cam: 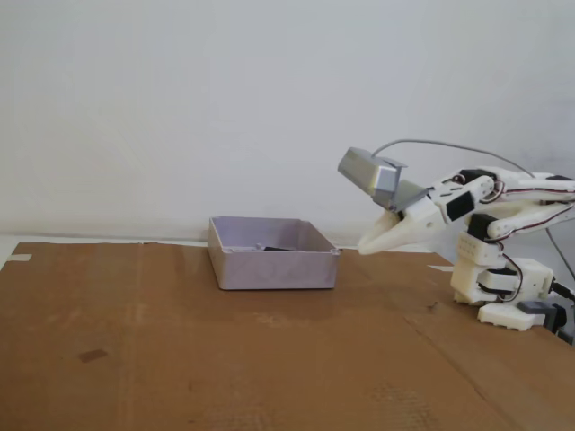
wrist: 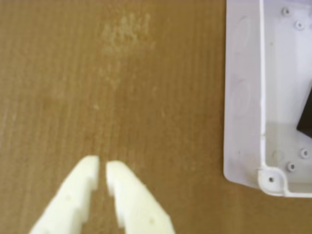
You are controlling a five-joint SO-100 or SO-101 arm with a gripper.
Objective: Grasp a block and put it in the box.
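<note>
The box (cam: 274, 268) is a pale lavender-grey tray on the brown cardboard, left of the arm in the fixed view. Its near corner and wall (wrist: 241, 97) fill the right side of the wrist view. The black block (wrist: 306, 117) lies inside the box, only a corner showing at the wrist view's right edge; in the fixed view the block (cam: 278, 248) is a dark shape above the box's front wall. My white gripper (cam: 364, 247) hovers just right of the box, pointing at it. In the wrist view the gripper (wrist: 103, 163) is shut, nothing between its fingers.
A grey metallic camera cuboid (cam: 371, 176) with a cable rides on top of the gripper. The arm's base (cam: 503, 287) stands at the table's right side. Brown cardboard (cam: 180, 359) covers the table, with a white wall behind.
</note>
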